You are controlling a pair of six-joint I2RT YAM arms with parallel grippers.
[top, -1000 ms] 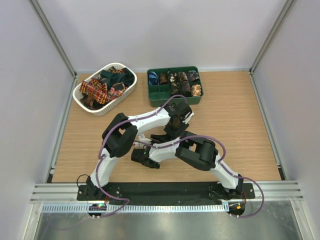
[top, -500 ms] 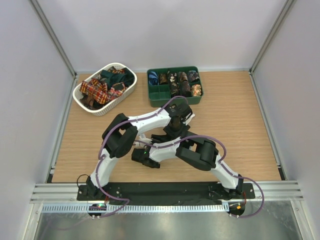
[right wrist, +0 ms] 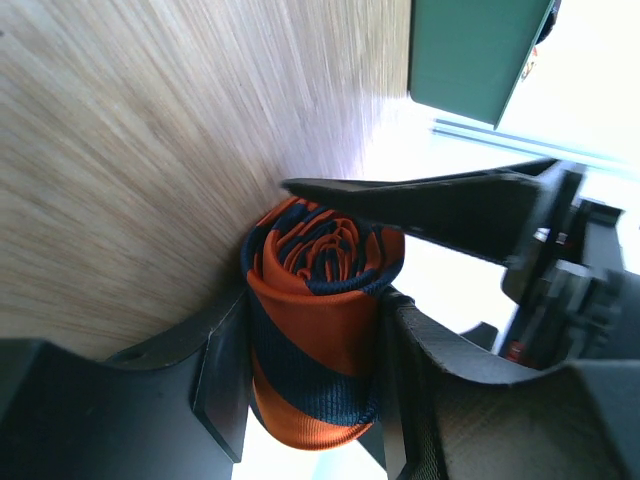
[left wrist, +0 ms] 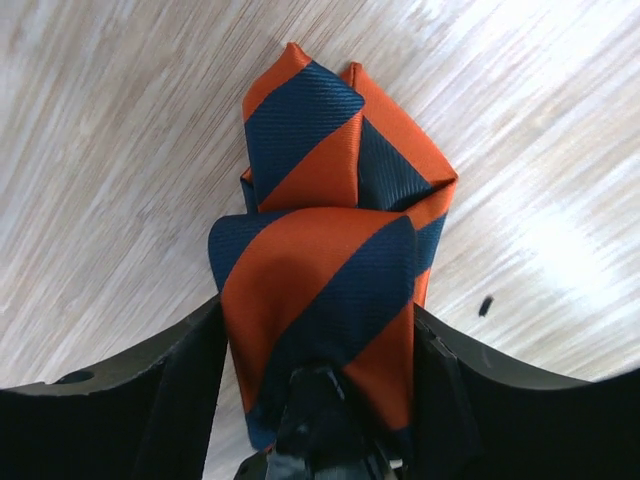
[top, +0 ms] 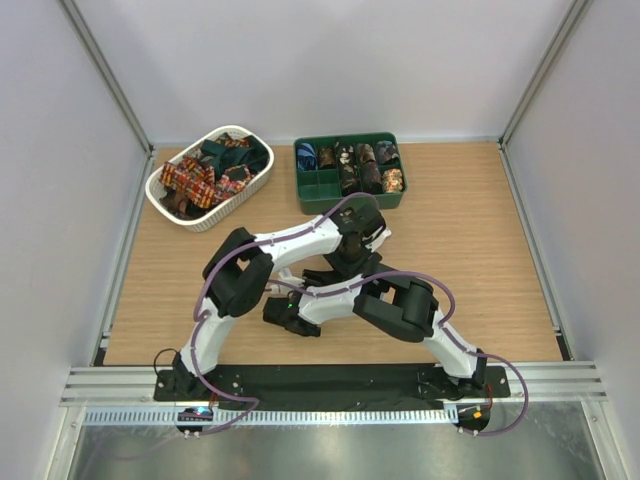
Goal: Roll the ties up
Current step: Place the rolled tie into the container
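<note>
Wrist views show tie (right wrist: 320,300) clamped in right gripper (right wrist: 312,322); left gripper (left wrist: 318,318) flanks it, grip indeterminate. Overhead, arms (top: 300,238) hide it; tray (top: 312,183) at 12 o'clock.

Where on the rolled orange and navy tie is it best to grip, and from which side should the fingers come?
Grip the rolled tie across its curved wall, coming side-on, one finger on each flank, as the right gripper does. That squeeze presses the spiral layers together, so the roll likely stays tight. Avoid the pointed end, which would probably unwind.
</note>
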